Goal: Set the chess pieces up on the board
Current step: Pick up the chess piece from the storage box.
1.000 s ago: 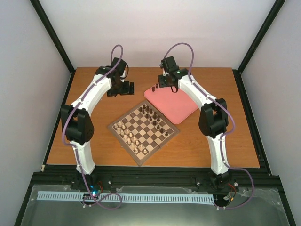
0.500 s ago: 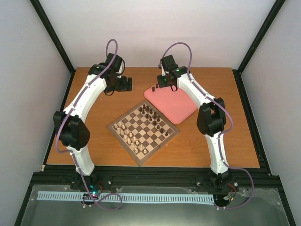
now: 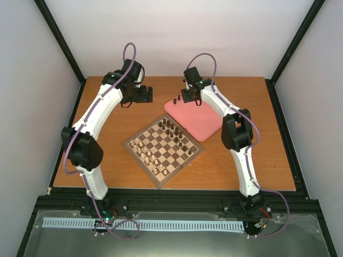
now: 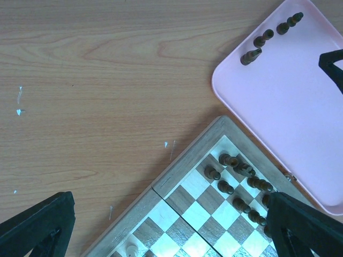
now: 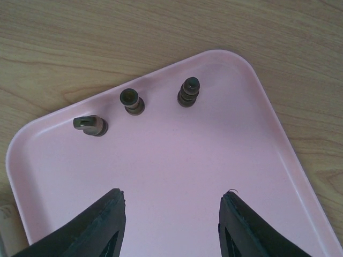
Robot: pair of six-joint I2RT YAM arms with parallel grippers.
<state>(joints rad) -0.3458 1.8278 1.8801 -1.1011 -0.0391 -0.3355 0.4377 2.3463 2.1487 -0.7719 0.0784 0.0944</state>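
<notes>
1. Three dark pieces (image 5: 131, 100) stand upright in a loose row by the tray's (image 5: 177, 176) far-left corner. They're spaced apart from each other, which probably leaves room for a finger on either side.
2. Right gripper (image 5: 171, 211) hangs over the tray's far-left part, on the near side of that row. Its jaws are partly open with nothing between them. Looks like it's lining up on one of the three, most likely the middle or right one, but that's a guess.
3. Board (image 4: 185, 163) sits just beside the tray's near-left edge, one side running along it. The dark ranks (image 4: 238, 184) already fill the side closest to the tray, so each carry off the tray is a short hop. Pale pieces (image 3: 146, 152) line the side away from the tray.
4. Left gripper (image 4: 169, 198) is spread wide and empty, hanging off the tray's left side over the table (image 4: 107, 80) and the board's far corner. It seems parked there to keep clear while the right arm works the tray.
5. Judging by what's left on the tray, the dark side is nearly done.
6. Main worry: these things are slim and sit close to the tray's rim. A finger coming down off-centre could knock one over or nudge its neighbour.
</notes>
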